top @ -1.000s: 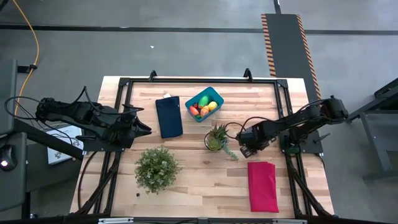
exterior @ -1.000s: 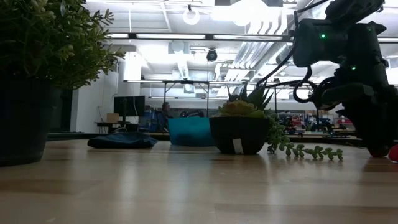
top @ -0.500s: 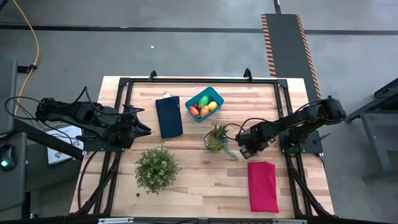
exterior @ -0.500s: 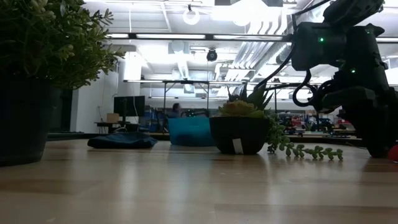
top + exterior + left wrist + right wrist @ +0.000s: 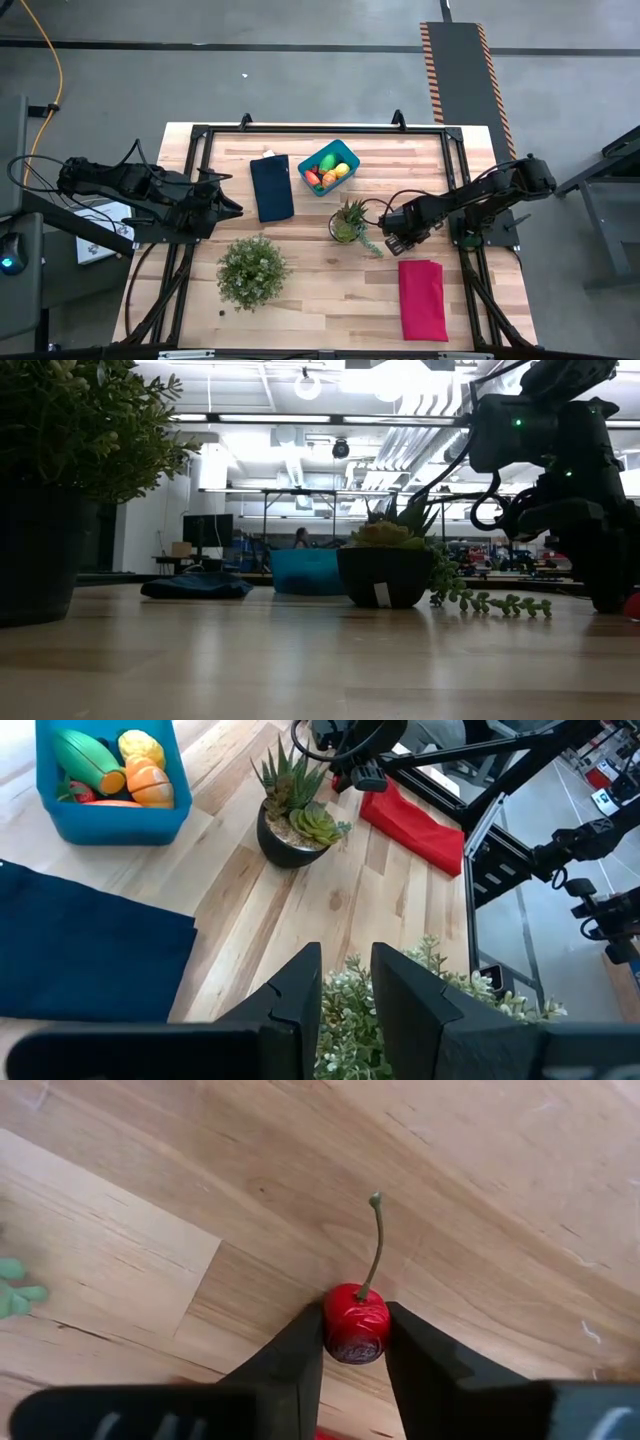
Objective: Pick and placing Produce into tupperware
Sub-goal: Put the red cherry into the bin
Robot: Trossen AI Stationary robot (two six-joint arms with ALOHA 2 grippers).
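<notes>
You are looking down on a wooden worktop (image 5: 320, 290) with two dark arms. Your right end effector (image 5: 352, 1335) is low over the boards, between the small succulent (image 5: 347, 222) and the red cloth (image 5: 423, 298). Its two fingers (image 5: 290, 1365) press against both sides of a red cherry (image 5: 355, 1323), which sits on the wood with its green stem pointing away from the wrist. So this end effector is closed on the cherry.

Your left end effector (image 5: 346, 982) waits at the worktop's left edge, beside the dark blue cloth (image 5: 271, 187). Its fingers stand narrow, with a slim gap between them and nothing in it.

The blue tub (image 5: 329, 167) sits near the far edge, just right of the blue cloth and well apart from the cherry. Inside it lie a green oval (image 5: 87, 757), a yellow lemon (image 5: 141, 745), an orange piece (image 5: 150, 786) and a small red piece (image 5: 76, 791).

A bushy plant (image 5: 251, 271) stands near the front, left of centre
</notes>
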